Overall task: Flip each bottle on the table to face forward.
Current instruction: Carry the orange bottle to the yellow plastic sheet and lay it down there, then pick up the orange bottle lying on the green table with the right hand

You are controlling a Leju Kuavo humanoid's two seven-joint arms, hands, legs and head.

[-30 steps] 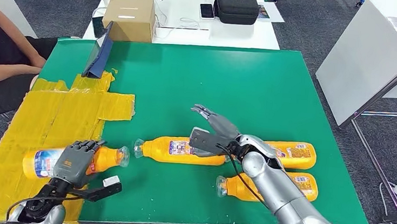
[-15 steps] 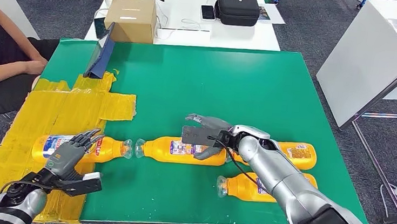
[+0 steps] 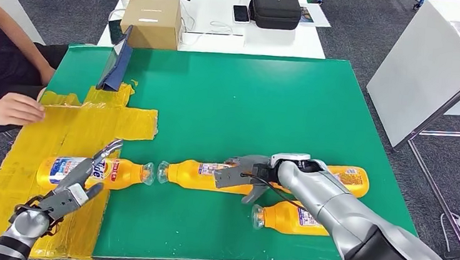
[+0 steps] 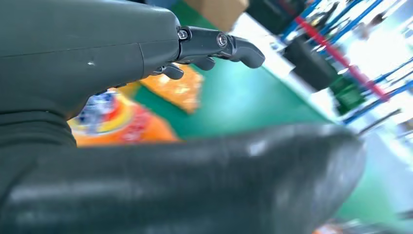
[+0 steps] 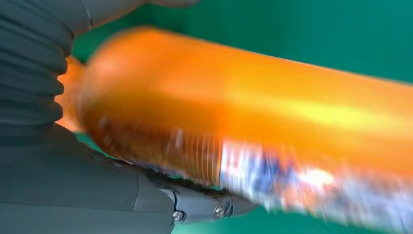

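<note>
person's hand (image 3: 19,109) now on yellow tape (image 3: 70,130), near left bottle (image 3: 89,170)

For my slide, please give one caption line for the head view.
Right hand grips the middle orange plastic bottle lying on the green table; open left hand is beside the leftmost orange bottle.

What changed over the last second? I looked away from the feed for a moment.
The right hand came down from above the middle bottle and now grips it. The left hand lifted away from the left bottle and pulled back toward the robot; that bottle shifted slightly away. The person's hand moved onto the yellow tape. The two right bottles stayed put.
</note>
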